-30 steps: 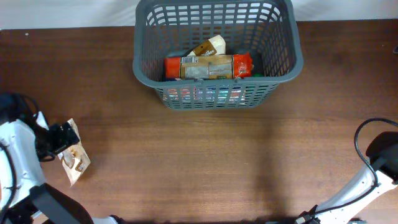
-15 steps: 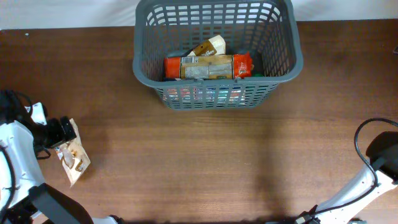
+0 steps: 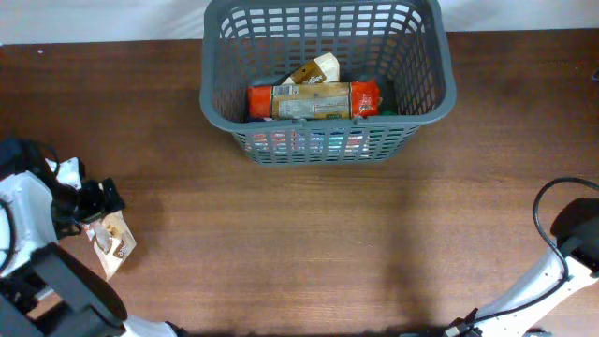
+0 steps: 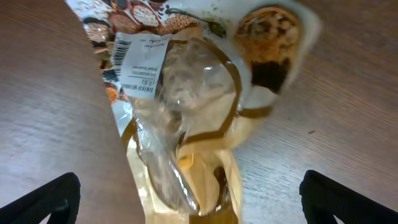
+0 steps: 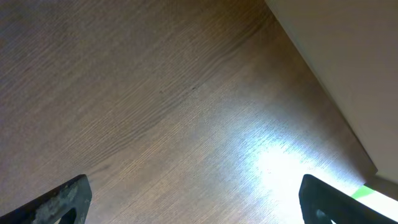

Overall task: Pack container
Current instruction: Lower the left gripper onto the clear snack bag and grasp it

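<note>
Container [image 3: 318, 145] sitting at the far side of the tabletop [image 3: 309, 243], orange packet [image 3: 314, 100] lying inside; left end effector [image 4: 199, 199] hovering over a snack packet [image 4: 186, 124], fingers spreading wide apart; right end effector [image 5: 199, 199] likewise parted, I'm seeing only wood beneath it

Left wrist view: snack packet [image 4: 186, 118] is cut off by the top and bottom edges. Barcode label [image 4: 142, 65] print is too small to be read. The cookie picture [image 4: 268, 37] is blurred. Left gripper [image 4: 194, 202] is clipped to fingertips [image 4: 43, 199] at the lower corners.

Overhead: container [image 3: 328, 140] far rim is cropped by the top edge. Items under the orange packet [image 3: 314, 100] are hidden. Right arm [image 3: 571, 243] is cut off at the right edge.

Right wrist view: a green strip [image 5: 373, 190] is clipped and cannot be identified.
</note>
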